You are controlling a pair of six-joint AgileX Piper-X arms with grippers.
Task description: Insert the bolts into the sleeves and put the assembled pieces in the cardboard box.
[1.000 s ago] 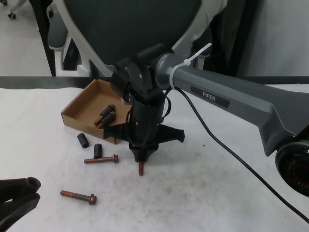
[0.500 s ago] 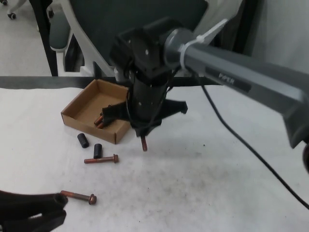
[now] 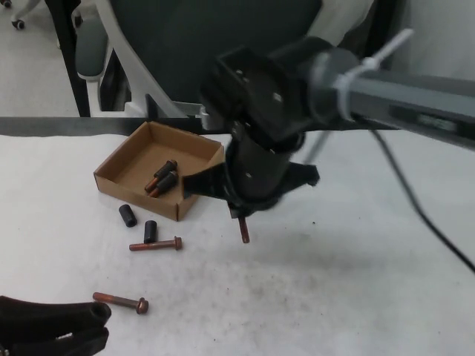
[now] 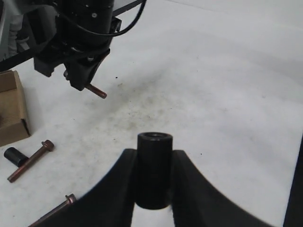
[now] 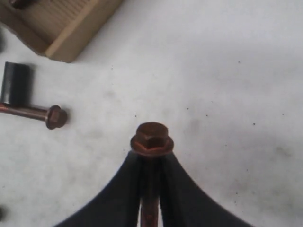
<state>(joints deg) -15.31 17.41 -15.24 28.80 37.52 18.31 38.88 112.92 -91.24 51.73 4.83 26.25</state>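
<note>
Looks like a couple of pieces (image 3: 163, 176) are in the box (image 3: 119, 159). Right gripper (image 5: 151, 158) pinches a bolt (image 5: 151, 138) over the bench (image 3: 334, 282), left gripper (image 4: 154, 153) clamps a sleeve (image 4: 154, 179). Loose bolts (image 3: 156, 244) and loose sleeves (image 3: 128, 215) wait beside the box.

From my console: the bench (image 3: 334, 289) is white, flecked with grey smudges and dark specks. The cardboard box (image 3: 111, 182) is plain tan-brown inside and out. The bolt (image 5: 152, 138) in the right gripper (image 5: 151, 161) is coppery red-brown, as are the loose bolts (image 3: 156, 245) on the bench. The sleeve (image 4: 154, 170) in the left gripper (image 4: 155, 158) is matte black, like the loose sleeves (image 3: 128, 215) (both grippers read black to me too). The right arm (image 3: 445, 96) is grey, its zip tie (image 3: 378, 53) white.
</note>
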